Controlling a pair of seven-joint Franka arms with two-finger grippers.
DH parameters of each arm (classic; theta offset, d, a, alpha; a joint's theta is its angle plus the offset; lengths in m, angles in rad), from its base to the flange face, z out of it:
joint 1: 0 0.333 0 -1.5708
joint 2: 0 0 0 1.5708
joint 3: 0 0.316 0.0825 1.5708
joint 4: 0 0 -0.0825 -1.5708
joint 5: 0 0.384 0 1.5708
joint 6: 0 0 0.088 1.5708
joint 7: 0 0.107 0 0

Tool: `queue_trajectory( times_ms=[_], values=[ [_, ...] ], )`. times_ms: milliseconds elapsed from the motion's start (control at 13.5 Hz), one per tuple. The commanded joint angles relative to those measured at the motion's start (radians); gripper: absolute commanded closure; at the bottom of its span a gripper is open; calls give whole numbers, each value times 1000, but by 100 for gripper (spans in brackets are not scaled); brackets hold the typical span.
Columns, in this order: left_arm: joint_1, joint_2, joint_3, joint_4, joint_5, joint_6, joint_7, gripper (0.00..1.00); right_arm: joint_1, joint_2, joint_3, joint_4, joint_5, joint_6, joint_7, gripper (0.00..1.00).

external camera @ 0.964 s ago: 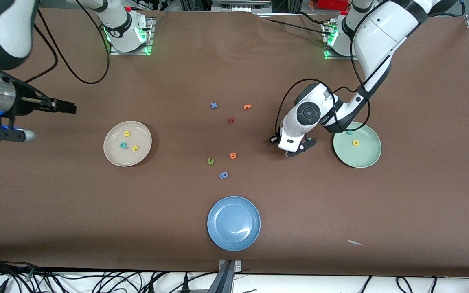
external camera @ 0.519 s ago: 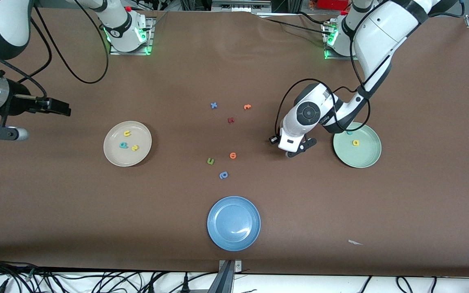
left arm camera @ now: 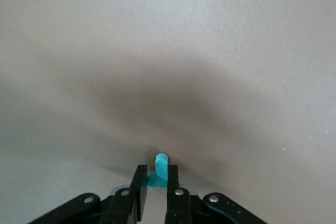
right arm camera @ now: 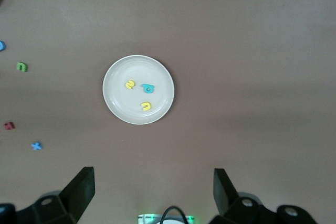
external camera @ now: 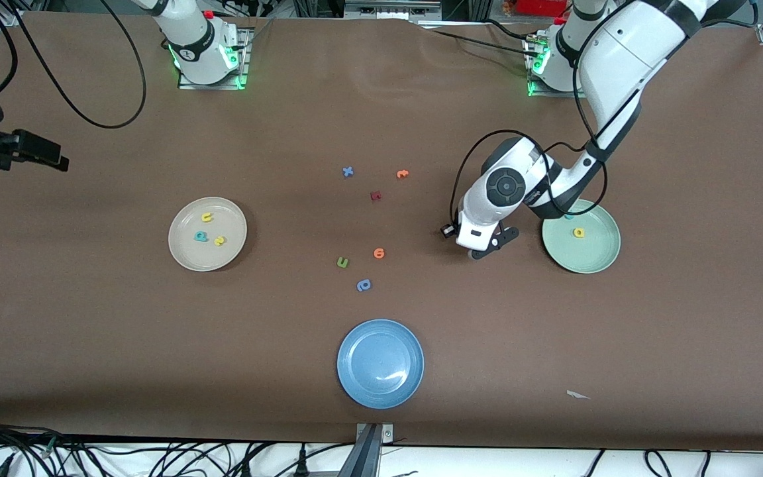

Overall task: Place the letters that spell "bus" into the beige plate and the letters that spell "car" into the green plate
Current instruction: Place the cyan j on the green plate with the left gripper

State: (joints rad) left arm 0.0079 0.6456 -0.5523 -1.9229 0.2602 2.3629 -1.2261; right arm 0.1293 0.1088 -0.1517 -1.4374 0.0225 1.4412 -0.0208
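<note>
Front view first. We see the beige plate (external camera: pixel 207 234) toward the right arm's end of the desk (external camera: pixel 156 344), holding a yellow "u" (external camera: pixel 207 216), a teal "b" (external camera: pixel 201 236) and a yellow "s" (external camera: pixel 220 241). The green plate (external camera: pixel 581 236) lies toward the left arm's end, with a yellow "a" (external camera: pixel 579 232) in it; a teal scrap shows at its rim under the arm, too hidden to name. Between the plates lie a few loose letters, and the blue plate (external camera: pixel 380 364) sits nearest the camera. The left tool (external camera: pixel 487 250) is low at the desk just beside the green plate. The right tool (external camera: pixel 17 151) is still drawing back and up toward the desk's edge.

Left wrist view: the left tool (left arm camera: pixel 154 182) has its jaws narrow, pinched on a small teal letter (left arm camera: pixel 160 169); we cannot read its shape.

Right wrist view: the right tool (right arm camera: pixel 153 190) stands wide with nothing between its jaws, high over the beige plate (right arm camera: pixel 138 89) and its three letters.
</note>
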Motion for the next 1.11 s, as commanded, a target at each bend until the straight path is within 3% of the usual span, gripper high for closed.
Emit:
queue_trajectory(
  times_ms=[0, 223, 519, 668, 816, 1038],
  values=[
    [53, -98, -32, 50, -16, -207, 69, 95, -95, -149, 129, -210, -56, 122, 7, 0],
    [193, -147, -99, 94, -88, -380, 224, 95, -99, -144, 129, -202, -47, 123, 16, 0],
    [387, -191, -107, 84, -75, -577, 530, 95, -123, -141, 127, -195, -23, 117, 18, 0],
    [464, -189, -101, 70, -53, -585, 663, 95, -152, -126, 132, -189, -4, 122, 16, 0],
    [524, -169, -103, 36, 55, -576, 753, 94, -163, -126, 132, -189, -1, 117, 9, 0],
    [569, -98, -101, 27, 131, -513, 774, 93, -158, -130, 132, -189, -4, 113, 13, 0]
  ],
)
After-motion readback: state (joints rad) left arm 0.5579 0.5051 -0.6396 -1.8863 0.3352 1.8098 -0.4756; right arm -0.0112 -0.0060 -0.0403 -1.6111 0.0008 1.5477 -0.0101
